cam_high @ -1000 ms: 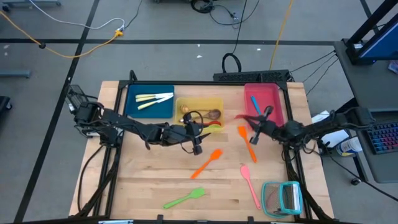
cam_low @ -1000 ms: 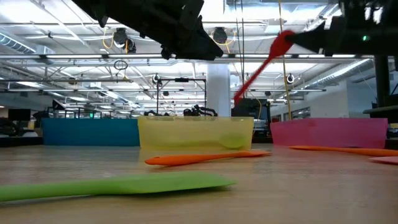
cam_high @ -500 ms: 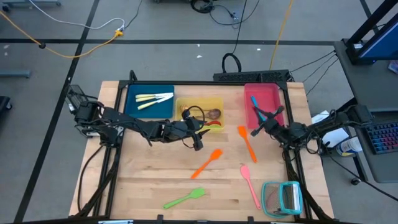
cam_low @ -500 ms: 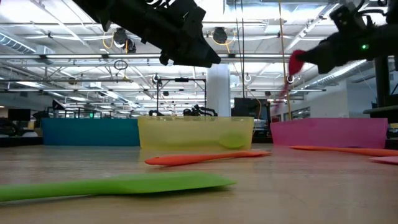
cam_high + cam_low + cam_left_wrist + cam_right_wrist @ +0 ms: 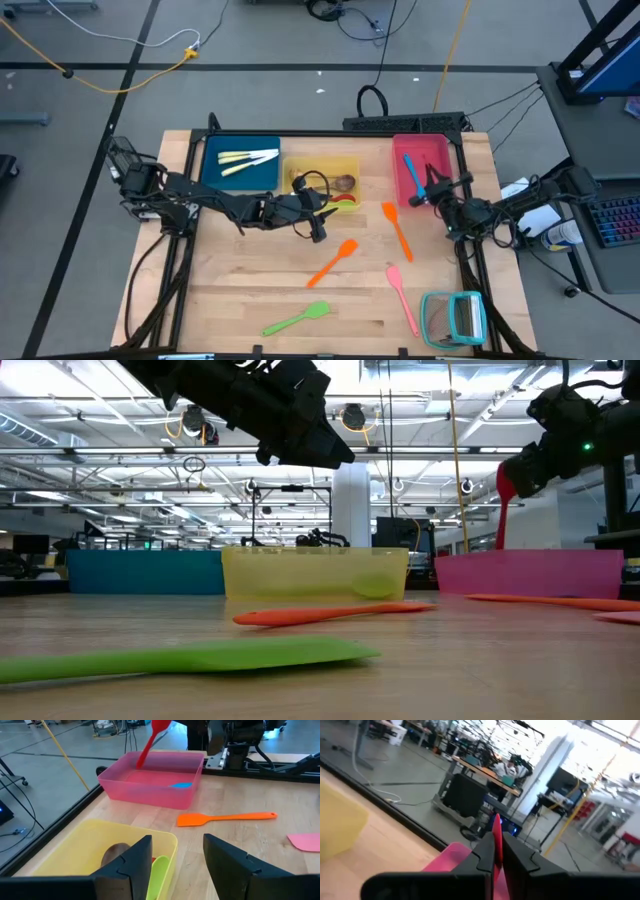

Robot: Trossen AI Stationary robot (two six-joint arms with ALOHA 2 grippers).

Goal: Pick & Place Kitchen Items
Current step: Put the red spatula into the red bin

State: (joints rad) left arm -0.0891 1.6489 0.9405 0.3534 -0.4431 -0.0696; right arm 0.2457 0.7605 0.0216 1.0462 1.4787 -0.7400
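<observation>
We see the right claw (image 5: 436, 187) clamped on a red spatula (image 5: 503, 505), holding it over the pink tray (image 5: 447, 155) at the tabletop's far right corner; the spatula hangs tilted, its handle pointing down into the tray, where a blue utensil (image 5: 410, 167) already lies. Our left claw (image 5: 318, 222) hovers with its fingers (image 5: 127, 867) apart and nothing between them, just by the near edge of the yellow tray (image 5: 300, 165), which sits at the middle of the far edge and holds a brown wooden spoon (image 5: 343, 183) and a green utensil (image 5: 345, 206). The blue tray (image 5: 215, 175) beside it holds pale-handled cutlery (image 5: 247, 159). Loose on the tabletop (image 5: 240, 290) we find two orange spatulas (image 5: 334, 262), a pink spatula (image 5: 401, 296) and a green spatula (image 5: 296, 319). The teal-framed rack (image 5: 453, 318) sits at the near right corner.
</observation>
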